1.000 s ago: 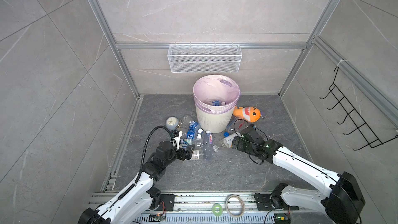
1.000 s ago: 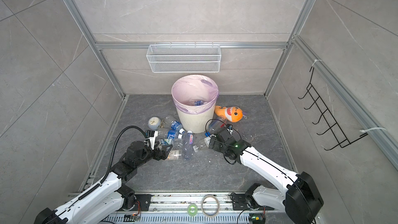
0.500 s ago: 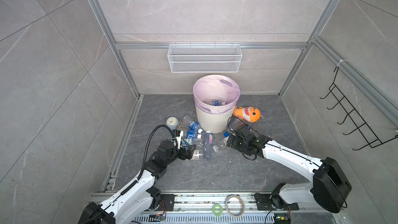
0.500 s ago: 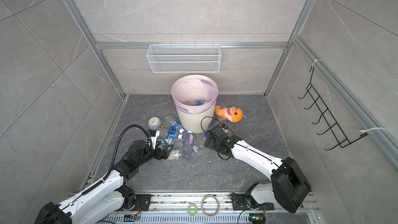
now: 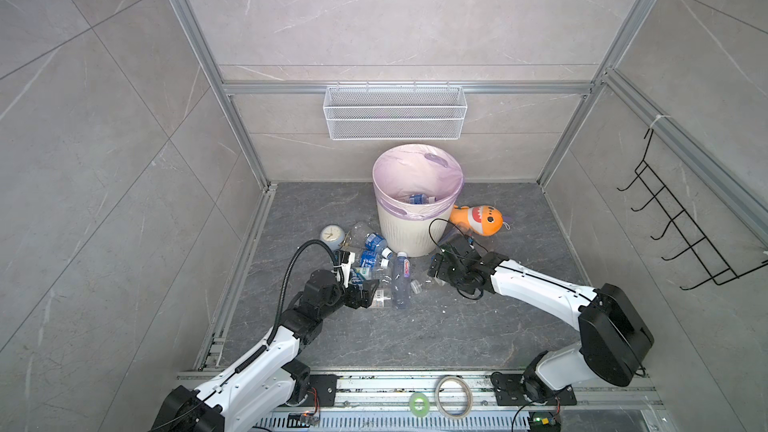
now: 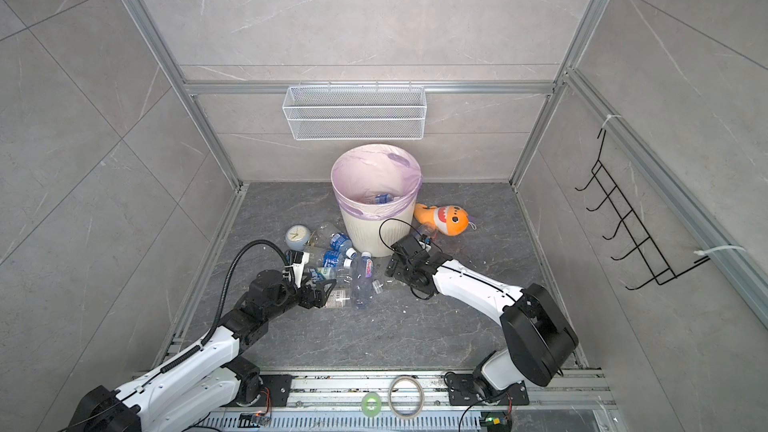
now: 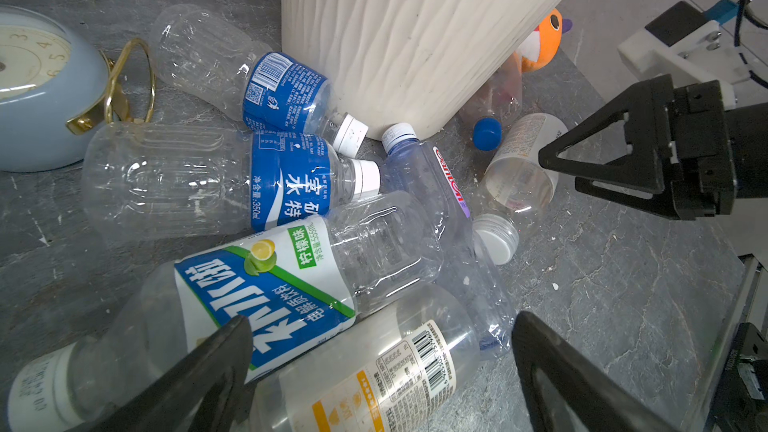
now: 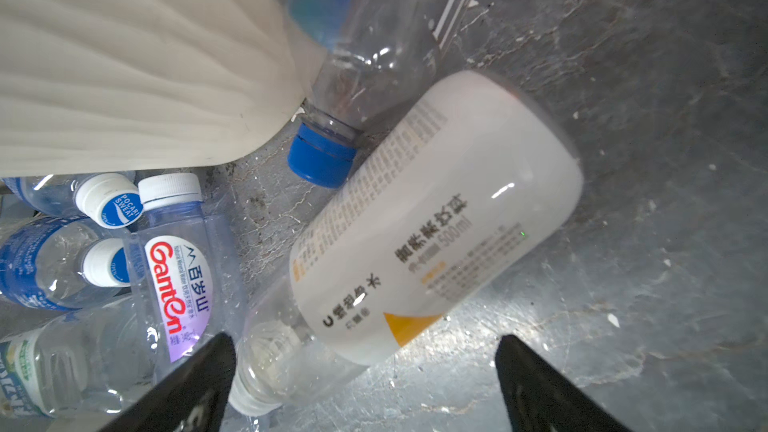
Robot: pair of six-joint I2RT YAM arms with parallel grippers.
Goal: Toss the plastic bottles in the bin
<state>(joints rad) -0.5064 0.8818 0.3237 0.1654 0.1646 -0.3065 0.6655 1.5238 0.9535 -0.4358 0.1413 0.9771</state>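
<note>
Both end effectors stand wide open and hold nothing: the left end effector (image 7: 380,371) straddles the lowest bottles of the heap, and the right end effector (image 8: 365,384) hangs over the neck end of a white-labelled bottle (image 8: 432,218).

Largest first, the bin (image 5: 417,201) stands upright at the back of the grey floor (image 5: 415,326), its liner folded over the rim, with at least one bottle already visible inside in both top views. The rest of the plastic bottles (image 5: 384,272) lie on their sides in a loose pile against the bin's near foot.

They look empty, so I judge them very light, thin-walled and springy; a hard squeeze would dent them, and smooth clear plastic may slip or roll away. The labelled mid-body or the ribbed waist seems the safest place to take hold, across the short width.

The green-and-blue lemon bottle (image 7: 257,297) lies with its long axis slanting from its capped end beside the left end effector up towards the bin. The barcode-labelled bottle (image 7: 374,371) lies alongside it, just beside, between the left jaws. Two blue-labelled bottles (image 7: 232,184) lie roughly parallel, white caps towards the bin's base. The Ganten bottle (image 8: 178,284) points its white cap at the bin wall, nearly touching it. The white-labelled bottle points its white cap away from the bin, towards the right end effector. A blue-capped bottle (image 8: 374,56) leans along the bin wall, cap (image 8: 320,155) down on the floor.
</note>
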